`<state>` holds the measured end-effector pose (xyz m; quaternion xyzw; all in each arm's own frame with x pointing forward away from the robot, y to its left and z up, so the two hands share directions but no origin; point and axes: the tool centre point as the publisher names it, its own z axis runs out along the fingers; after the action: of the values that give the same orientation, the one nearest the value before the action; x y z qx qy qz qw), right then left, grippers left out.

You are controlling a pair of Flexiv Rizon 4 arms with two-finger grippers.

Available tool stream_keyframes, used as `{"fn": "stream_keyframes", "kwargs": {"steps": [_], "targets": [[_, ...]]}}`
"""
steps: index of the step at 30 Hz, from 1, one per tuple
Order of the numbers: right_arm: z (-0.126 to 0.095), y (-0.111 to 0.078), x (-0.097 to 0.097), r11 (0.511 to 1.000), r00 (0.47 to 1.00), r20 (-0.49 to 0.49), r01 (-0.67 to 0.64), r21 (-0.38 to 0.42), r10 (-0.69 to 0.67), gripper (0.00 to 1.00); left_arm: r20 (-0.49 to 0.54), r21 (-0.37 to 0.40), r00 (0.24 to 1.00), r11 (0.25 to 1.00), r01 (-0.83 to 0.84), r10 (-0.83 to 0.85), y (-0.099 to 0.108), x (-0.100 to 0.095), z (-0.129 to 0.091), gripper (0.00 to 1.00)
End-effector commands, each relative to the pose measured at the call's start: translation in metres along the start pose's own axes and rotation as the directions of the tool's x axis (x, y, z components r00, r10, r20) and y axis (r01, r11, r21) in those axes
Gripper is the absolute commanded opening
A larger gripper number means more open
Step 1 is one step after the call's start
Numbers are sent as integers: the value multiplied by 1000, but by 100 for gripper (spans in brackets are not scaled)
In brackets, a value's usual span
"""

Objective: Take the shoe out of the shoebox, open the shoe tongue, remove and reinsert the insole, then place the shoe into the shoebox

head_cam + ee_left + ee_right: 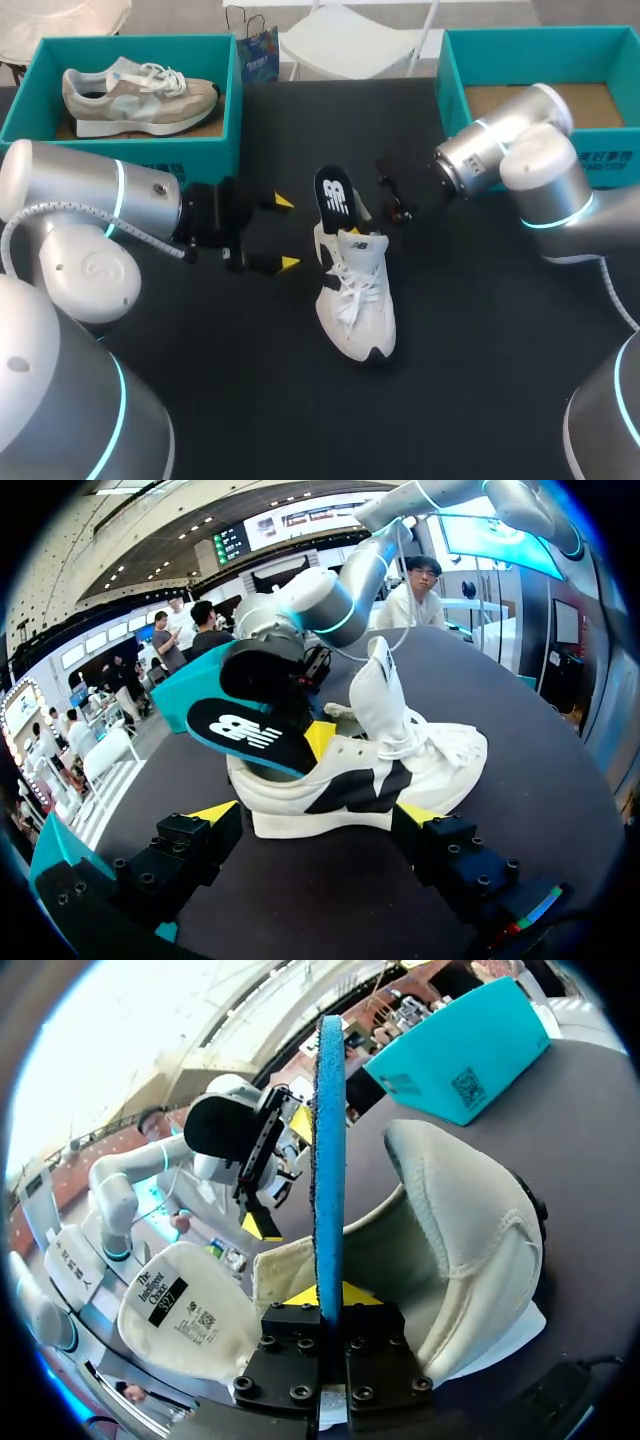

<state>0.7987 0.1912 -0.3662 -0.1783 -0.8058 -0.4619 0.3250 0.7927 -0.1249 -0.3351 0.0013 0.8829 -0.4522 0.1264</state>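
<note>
White shoe (357, 305) upright on table (480, 380); black-topped blue insole (333, 200) angled half out of its opening.

A white shoe (355, 300) lies in the middle of the dark tabletop (480, 330), toe toward the robot. A black insole (334, 195) stands out of its heel. The left tool (287, 232) sits just left of the shoe, its yellow tips spread apart. The right tool (392, 195) is just beside the insole. The left shoebox (130, 42) holds a beige shoe (135, 95), and the right shoebox (455, 70) shows a cardboard floor.
</note>
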Motion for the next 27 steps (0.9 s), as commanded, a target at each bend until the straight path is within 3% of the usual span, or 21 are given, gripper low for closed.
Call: {"fn": "stream_keyframes", "kwargs": {"steps": [1, 2, 9, 17, 19, 21, 27], "targets": [[-1, 4, 9, 1000, 999, 27, 20, 6, -20, 17, -3, -5, 1000, 1000, 0, 0, -1, -1, 1, 100], [-2, 8, 10, 999, 999, 27, 32, 4, -32, 22, -3, -5, 1000, 1000, 0, 0, -1, -1, 1, 100], [-8, 29, 15, 996, 996, 46, 80, 34, -81, 26, -3, -5, 1000, 1000, 0, 0, -1, -1, 1, 100], [-14, 43, 9, 993, 993, 51, 104, 53, -107, 26, -3, -5, 1000, 1000, 0, 0, -1, -1, 1, 100], [-16, 44, 5, 993, 993, 46, 107, 59, -110, 22, -3, -5, 1000, 1000, 0, 0, -1, -1, 1, 100], [-16, 44, 1, 993, 994, 30, 100, 66, -102, 0, -3, -5, 1000, 1000, 0, 0, -1, -1, 1, 100], [-12, 29, -4, 995, 1000, -7, 26, 93, -26, 0, -3, -5, 1000, 1000, 0, 0, -1, -1, 1, 100]]}}
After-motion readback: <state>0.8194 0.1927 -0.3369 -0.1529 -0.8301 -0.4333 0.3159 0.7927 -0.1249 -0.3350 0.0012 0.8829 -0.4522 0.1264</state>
